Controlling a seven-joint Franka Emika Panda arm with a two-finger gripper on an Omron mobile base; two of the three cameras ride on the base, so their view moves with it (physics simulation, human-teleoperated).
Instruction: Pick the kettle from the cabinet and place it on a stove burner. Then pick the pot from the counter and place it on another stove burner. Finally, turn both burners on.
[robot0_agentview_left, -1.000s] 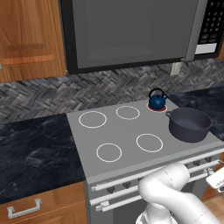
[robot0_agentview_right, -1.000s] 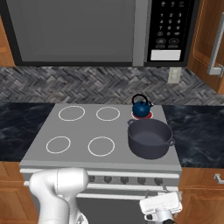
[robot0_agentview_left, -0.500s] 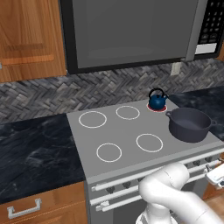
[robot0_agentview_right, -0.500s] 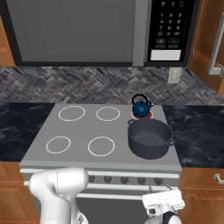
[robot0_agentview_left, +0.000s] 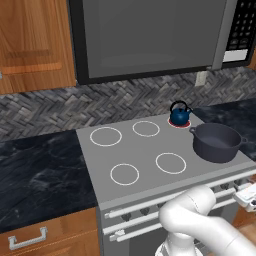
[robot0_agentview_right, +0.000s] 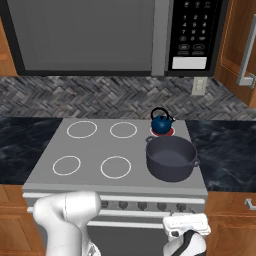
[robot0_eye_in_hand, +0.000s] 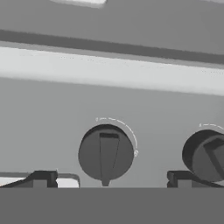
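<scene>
Facing the open hand (robot0_eye_in_hand: 108, 180), a stove knob (robot0_eye_in_hand: 106, 153) sits centred.

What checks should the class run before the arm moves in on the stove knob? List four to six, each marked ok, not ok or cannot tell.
1. Kettle sits on a back burner that glows red under it: ok.
2. Pot stands on the cooktop, in front of the kettle: ok.
3. Burner under the pot is lit: cannot tell, the pot hides its ring.
4. Gripper is open, nothing between the tips: ok.
5. Knob lies centred between the fingertips in the hand view: ok.
6. Fingertips touch the knob: not ok, they look short of it.
</scene>
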